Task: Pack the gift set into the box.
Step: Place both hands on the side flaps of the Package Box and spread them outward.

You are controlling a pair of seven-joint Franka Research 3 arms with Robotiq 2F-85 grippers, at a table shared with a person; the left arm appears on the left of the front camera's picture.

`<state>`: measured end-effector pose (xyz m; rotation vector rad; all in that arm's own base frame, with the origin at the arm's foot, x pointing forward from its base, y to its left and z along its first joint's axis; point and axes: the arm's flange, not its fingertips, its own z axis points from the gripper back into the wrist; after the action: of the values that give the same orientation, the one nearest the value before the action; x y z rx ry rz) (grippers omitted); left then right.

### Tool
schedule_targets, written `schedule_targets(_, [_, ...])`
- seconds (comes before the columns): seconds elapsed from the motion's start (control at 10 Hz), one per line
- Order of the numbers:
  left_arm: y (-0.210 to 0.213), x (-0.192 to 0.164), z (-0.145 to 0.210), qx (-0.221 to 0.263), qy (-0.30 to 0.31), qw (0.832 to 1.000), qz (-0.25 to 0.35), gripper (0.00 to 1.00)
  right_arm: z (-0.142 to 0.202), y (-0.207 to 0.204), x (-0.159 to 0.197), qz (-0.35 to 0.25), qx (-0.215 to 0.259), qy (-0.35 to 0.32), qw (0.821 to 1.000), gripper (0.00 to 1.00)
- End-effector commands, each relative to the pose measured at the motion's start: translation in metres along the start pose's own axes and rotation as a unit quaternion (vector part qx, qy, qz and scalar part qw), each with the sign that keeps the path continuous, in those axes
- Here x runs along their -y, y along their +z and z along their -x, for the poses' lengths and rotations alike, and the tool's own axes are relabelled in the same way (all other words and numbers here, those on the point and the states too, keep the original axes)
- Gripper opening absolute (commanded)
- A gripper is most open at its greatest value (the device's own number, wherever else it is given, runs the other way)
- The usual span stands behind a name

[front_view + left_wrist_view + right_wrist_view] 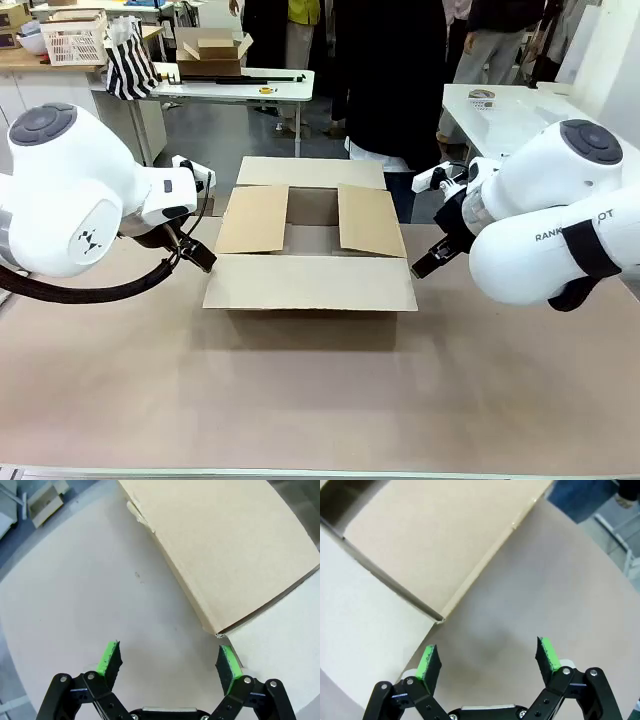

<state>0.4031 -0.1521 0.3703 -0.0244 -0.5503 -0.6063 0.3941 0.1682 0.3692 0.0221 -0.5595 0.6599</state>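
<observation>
– Carton [311, 245] status?
– On counter [320, 400], side flaps [253, 218] folded inward, near and far flaps still open.
– Pincers?
– Left pincer [169, 655], right pincer [487, 652]: both released, empty, flanking carton's near corners.

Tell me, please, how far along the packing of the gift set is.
Done: the box stands on the table with its two side flaps folded inward; the gap between them does not reveal the contents. In hand: nothing; left gripper and right gripper are open and empty beside the box. Left: probably the near and far flaps.
</observation>
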Motion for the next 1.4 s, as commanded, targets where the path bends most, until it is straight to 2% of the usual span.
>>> schedule_targets(0.0, [0.000, 0.000, 0.000, 0.000, 0.000, 1.000, 0.000, 1.00, -0.002, 0.001, 0.001, 0.001, 0.003, 0.000, 1.000, 1.00])
schedule_targets(1.2, [0.000, 0.000, 0.000, 0.000, 0.000, 1.000, 0.000, 1.00, 0.000, 0.000, 0.000, 0.000, 0.000, 0.000, 1.000, 1.00])
schedule_targets(1.3, [0.000, 0.000, 0.000, 0.000, 0.000, 1.000, 0.000, 1.00, 0.000, 0.025, 0.003, -0.005, -0.046, 0.016, 0.999, 1.00])
